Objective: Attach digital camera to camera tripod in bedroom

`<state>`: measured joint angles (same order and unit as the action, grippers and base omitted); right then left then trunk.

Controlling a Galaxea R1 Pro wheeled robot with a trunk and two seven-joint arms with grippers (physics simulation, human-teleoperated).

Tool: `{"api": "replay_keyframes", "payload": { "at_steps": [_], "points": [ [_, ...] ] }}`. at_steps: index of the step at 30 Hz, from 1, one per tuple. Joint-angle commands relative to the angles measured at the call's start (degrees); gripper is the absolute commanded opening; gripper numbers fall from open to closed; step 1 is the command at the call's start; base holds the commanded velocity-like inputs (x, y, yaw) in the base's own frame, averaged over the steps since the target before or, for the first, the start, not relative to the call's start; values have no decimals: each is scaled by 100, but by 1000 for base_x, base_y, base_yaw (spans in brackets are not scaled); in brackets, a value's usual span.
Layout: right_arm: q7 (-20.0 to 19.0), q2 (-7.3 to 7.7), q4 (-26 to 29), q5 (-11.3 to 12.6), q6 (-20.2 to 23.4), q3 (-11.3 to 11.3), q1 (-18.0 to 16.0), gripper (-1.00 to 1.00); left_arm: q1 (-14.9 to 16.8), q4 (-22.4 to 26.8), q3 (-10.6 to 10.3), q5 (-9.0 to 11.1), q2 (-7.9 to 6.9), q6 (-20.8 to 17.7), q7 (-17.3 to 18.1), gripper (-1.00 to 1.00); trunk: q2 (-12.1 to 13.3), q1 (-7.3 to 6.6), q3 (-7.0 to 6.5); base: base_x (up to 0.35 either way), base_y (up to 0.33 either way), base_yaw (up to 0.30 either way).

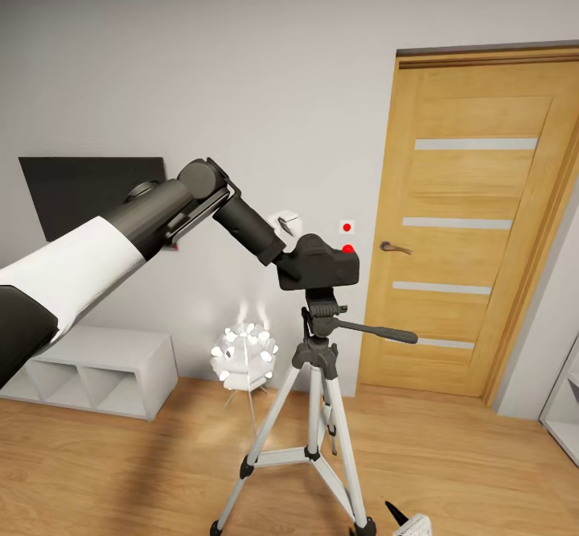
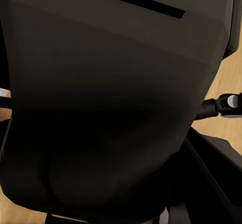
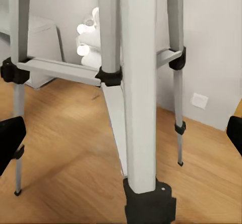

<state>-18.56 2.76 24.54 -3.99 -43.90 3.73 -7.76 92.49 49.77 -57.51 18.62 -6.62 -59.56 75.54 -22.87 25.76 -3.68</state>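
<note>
Head view: digital camera (image 1: 320,262) is seen mid-frame, seated on the black head of the camera tripod (image 1: 315,407), with the left gripper (image 1: 288,256) at its left side; finger state cannot be told. Wooden door (image 1: 474,222) is placed at right, white lamp (image 1: 244,355) behind the tripod. Right gripper (image 3: 121,138) fingers (image 3: 10,141) are spread wide before the tripod legs

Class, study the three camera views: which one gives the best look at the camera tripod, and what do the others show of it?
The head view: the camera tripod shows its head, pan handle and spreading legs. The right wrist view gives only close-up legs and braces; the left wrist view shows mostly the digital camera, with part of a black handle beside it.
</note>
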Motion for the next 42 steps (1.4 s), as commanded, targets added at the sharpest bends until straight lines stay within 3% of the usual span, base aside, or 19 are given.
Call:
{"api": "replay_keyframes", "payload": {
  "at_steps": [1, 11, 17, 33, 42],
  "points": [
    [27, -34, -3, -62, 61, 14, -42, 100, 6, 4, -13, 19, -1, -44, 16, -100, -5, 2, 3, 0, 0, 0],
    [27, -145, -2, -101, 214, 14, -382, 100, 6, 6, -9, 19, 2, -44, 20, -100, -5, 2, 3, 0, 0, 0],
    [35, -260, -2, -106, 617, 14, -585, 100, 6, 6, -6, 19, 10, -44, 19, -100, -5, 2, 3, 0, 0, 0],
    [71, -334, -2, -104, 900, 14, -1174, 100, 6, 22, -6, 19, 20, -44, 22, -100, -5, 2, 3, 0, 0, 0],
    [80, -338, -2, -103, 1142, 14, -1256, 100, 6, 22, -6, 19, 20, -44, 22, -100, -5, 2, 3, 0, 0, 0]
  ]
}}
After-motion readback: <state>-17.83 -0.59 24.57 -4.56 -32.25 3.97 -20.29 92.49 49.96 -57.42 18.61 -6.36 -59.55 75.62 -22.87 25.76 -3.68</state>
